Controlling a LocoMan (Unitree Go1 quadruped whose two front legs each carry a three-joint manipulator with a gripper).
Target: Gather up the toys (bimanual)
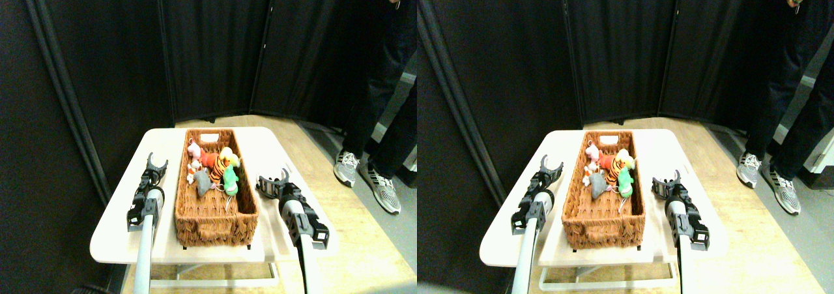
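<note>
Pale low table w/ long brown wicker basket: small plush toys inside, collected. Left gripper and right gripper flank it, both open, empty.

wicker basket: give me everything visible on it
The wicker basket is long, rectangular and brown, woven, with a handle slot in each end wall. It sits upright, lengthwise, on the pale table between the left gripper and right gripper, neither touching it. The plush toys lie piled in its far half; the near half shows bare weave.
</note>
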